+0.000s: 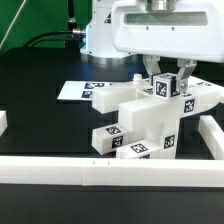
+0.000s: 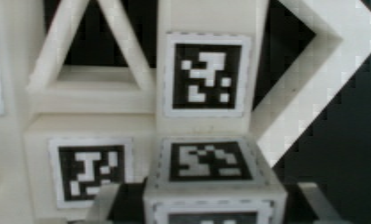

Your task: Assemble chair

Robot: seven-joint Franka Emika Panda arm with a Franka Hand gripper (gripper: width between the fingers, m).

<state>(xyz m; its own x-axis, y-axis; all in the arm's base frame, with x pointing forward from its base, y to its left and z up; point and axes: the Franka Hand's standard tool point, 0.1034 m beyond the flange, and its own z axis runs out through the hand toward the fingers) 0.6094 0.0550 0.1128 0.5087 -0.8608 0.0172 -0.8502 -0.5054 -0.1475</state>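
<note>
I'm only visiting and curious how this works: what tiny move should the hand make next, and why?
Probably a slight twist. The hand seems to grip a small tagged cube right at the top of the chair body. The wrist view shows the cube close against that body, between the fingers. Screwing it on firmly looks sensible before letting go.

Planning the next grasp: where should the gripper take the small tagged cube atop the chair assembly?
Best take the small cube by its two flat opposite side faces, coming straight down from above: it sits upright at the top of the chair, sides exposed, and the gripper hangs over it.
</note>
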